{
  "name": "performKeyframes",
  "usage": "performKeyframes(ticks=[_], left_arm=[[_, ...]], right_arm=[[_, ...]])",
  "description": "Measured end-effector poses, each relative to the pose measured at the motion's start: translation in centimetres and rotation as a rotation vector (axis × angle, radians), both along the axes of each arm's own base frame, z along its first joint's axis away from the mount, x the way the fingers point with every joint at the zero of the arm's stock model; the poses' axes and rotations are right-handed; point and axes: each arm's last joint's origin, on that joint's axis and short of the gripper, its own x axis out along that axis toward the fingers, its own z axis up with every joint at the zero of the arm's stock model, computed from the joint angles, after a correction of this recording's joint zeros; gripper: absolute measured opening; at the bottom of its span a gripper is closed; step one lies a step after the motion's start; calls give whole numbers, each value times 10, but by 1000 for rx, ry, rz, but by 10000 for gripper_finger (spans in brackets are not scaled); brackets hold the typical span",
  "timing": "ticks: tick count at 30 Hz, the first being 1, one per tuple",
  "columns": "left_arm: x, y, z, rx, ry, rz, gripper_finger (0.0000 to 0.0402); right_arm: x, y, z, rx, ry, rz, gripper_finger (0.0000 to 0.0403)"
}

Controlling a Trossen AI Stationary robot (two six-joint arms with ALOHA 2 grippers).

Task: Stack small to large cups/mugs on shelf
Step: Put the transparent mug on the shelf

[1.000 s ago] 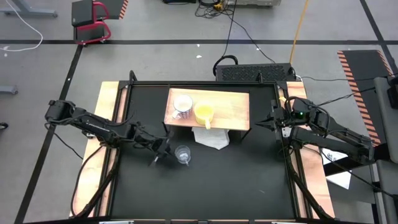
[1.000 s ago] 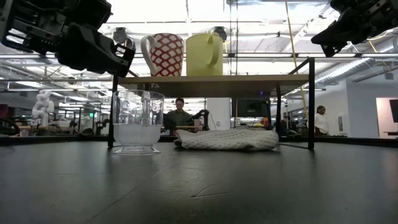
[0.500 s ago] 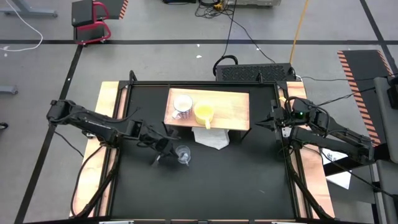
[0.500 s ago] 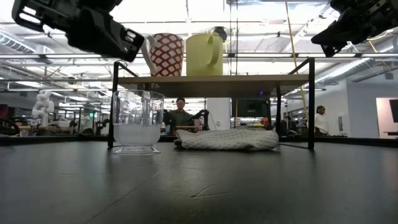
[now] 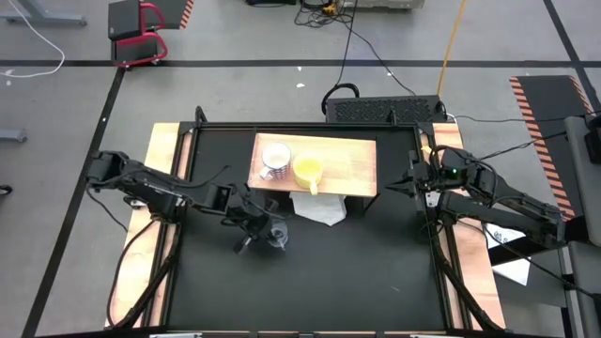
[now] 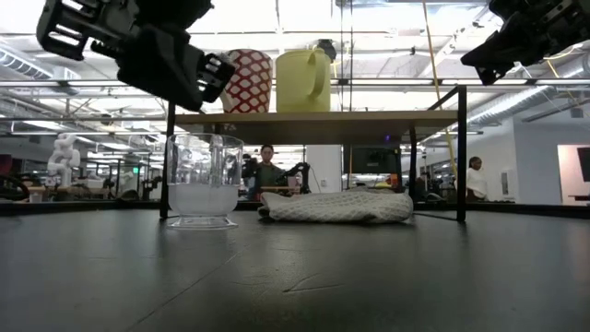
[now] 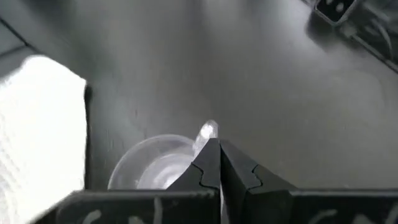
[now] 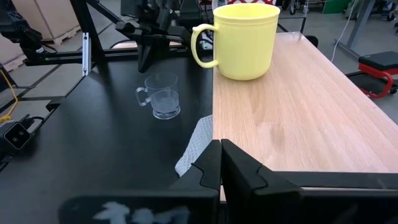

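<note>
Hovering just above the small clear glass cup [image 5: 275,233], the left gripper [image 5: 252,223] has its two dark fingers pressed together, with nothing between them. The cup stands on the black table top [image 5: 310,282], in front of the low light-wood shelf [image 5: 352,169] and just beside the white cloth [image 5: 319,208]. The white mug with red pattern [image 5: 274,161] and the yellow handled mug [image 5: 308,170] already stand on the shelf, side by side.

The risk, I think, is that the closed fingers come down on the rim and tip the light cup, or push it into the cloth. They must open first. The glass is also smooth, so it may slip.

The right gripper [image 5: 410,182] waits at the right table edge, fingers together too.

No brand, label or writing can be read.
</note>
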Motion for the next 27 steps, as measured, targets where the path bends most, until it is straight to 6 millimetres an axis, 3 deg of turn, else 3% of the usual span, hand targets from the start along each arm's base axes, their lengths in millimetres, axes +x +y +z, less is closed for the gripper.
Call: performKeyframes(ticks=[6, 27], left_arm=[[2, 2, 5, 43, 1, 72, 6], [-4, 1, 0, 20, 118, 102, 101]], right_arm=[[0, 0, 0, 0, 1, 0, 0], [0, 0, 0, 0, 1, 0, 0]])
